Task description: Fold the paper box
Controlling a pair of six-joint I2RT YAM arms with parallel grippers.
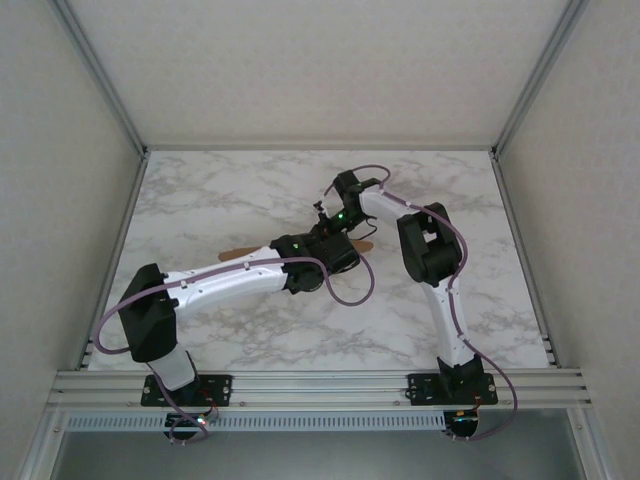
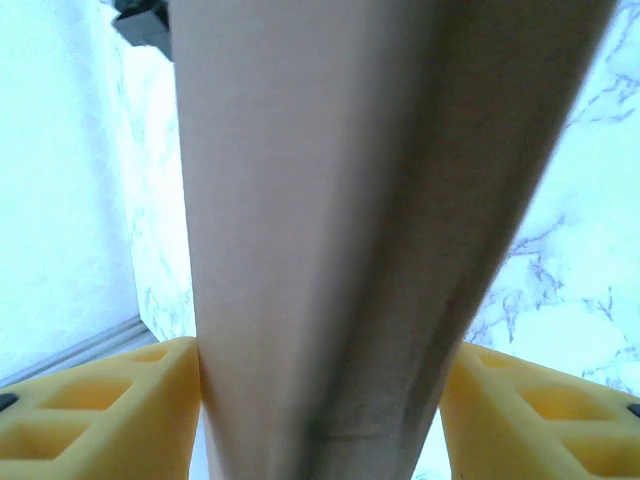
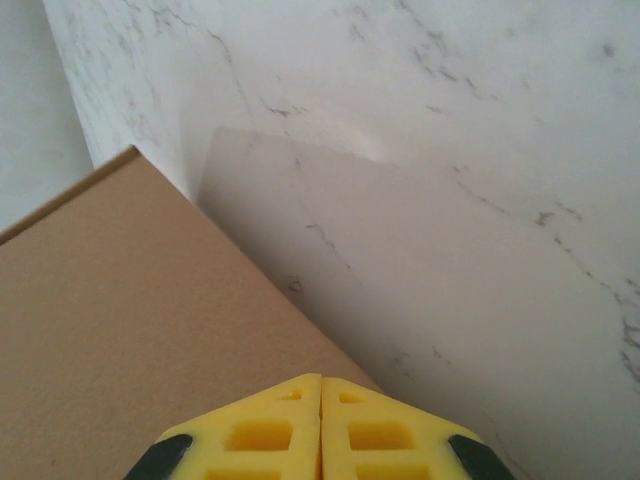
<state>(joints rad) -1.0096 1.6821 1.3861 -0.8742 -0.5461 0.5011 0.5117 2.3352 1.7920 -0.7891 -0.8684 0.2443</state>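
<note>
The paper box is plain brown cardboard; both ends show at mid table from under both arms. In the left wrist view a folded part of the paper box (image 2: 330, 200) stands between the yellow fingers (image 2: 100, 410). My left gripper (image 2: 320, 420) straddles it, open, with thin slivers of light at both fingers low down. From above, the left gripper (image 1: 338, 252) lies over the box's middle. My right gripper (image 3: 320, 385) is shut with nothing between its fingers, its tips over the edge of a flat cardboard panel (image 3: 130, 320). Seen from above, the right gripper (image 1: 326, 216) is at the box's far side.
The box lies on a white marble table (image 1: 230, 190) with walls at the left, right and back. An aluminium rail (image 1: 320, 385) carrying both arm bases runs along the near edge. A purple cable (image 1: 350, 290) loops beside the left wrist.
</note>
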